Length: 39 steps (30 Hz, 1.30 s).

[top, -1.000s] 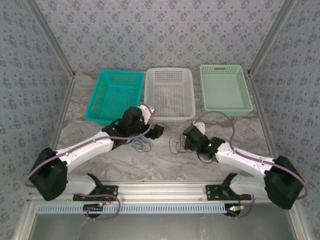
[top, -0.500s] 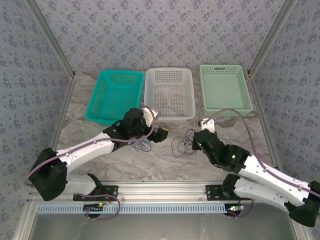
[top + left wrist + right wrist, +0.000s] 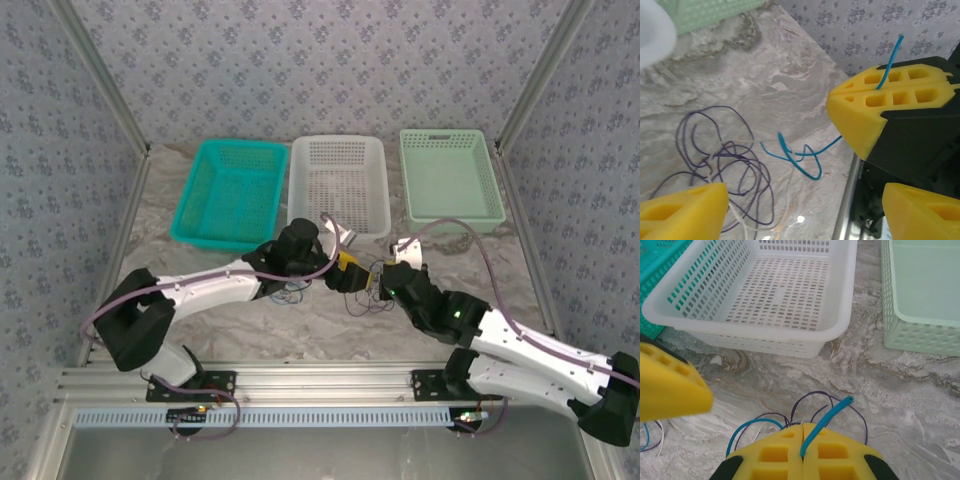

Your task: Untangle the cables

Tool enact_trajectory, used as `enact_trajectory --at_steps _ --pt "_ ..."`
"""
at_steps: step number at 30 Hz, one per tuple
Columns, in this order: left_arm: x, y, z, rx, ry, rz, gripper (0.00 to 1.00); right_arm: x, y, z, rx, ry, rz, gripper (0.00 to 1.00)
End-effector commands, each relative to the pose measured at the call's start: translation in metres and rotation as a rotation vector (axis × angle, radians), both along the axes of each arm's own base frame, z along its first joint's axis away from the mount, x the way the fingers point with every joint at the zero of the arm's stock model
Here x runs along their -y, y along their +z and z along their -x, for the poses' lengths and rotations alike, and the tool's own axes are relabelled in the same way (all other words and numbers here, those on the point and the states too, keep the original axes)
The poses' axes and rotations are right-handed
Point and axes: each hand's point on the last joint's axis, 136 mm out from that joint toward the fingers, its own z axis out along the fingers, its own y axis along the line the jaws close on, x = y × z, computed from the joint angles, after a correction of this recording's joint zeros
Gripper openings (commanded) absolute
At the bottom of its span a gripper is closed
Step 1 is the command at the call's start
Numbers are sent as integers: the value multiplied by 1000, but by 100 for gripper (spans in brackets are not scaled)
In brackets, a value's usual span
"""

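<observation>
**On the table between the arms: limp wires, one end pinched**

Just short of the white basket (image 3: 805,337), the cables (image 3: 365,296) lie in a loose heap on the table (image 3: 790,75). They look thread-fine, limp and nearly weightless. I judge they will slide and drag their neighbours along rather than keep any shape, so a pull should be slow. The best hold is probably a free stretch or an end, away from the crossings.

The blue cable (image 3: 825,424) makes an open curl just beside the heap. The dark cable (image 3: 732,156) lies in many overlapping loops, and the cream cable (image 3: 745,220) runs among them.

The right gripper (image 3: 802,452) is clamped tight on the blue cable, with a short end poking up past its fingers. The left gripper (image 3: 805,192) stands wide with nothing in it, over the dark loops.
</observation>
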Motion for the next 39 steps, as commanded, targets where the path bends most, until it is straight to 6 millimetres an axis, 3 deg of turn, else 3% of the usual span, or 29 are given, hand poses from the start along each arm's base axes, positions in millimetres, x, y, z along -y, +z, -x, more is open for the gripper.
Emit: enact_trajectory --at_steps 1,14,23,26,29,32,36,39 --pt "14 16 -2 -73 4 70 77 6 9 -5 72 -46 -12 0" --pt "31 7 -15 -106 19 75 60 3 10 -3 102 -28 -51 0" --pt "35 -5 -14 -147 7 59 22 13 8 -1 124 -62 -58 0" --pt "35 -6 -13 -143 2 59 2 16 3 0 115 -68 -56 0" --pt "34 0 -14 -130 6 75 0 26 -9 2 72 -112 -51 20" --pt "32 6 -15 -104 13 76 0 58 -25 9 6 -249 -37 41" --pt "29 6 -12 -85 -1 59 0 87 -34 19 -45 -343 -38 44" --pt "25 3 -10 -85 6 46 0 91 -33 20 -55 -338 -81 65"
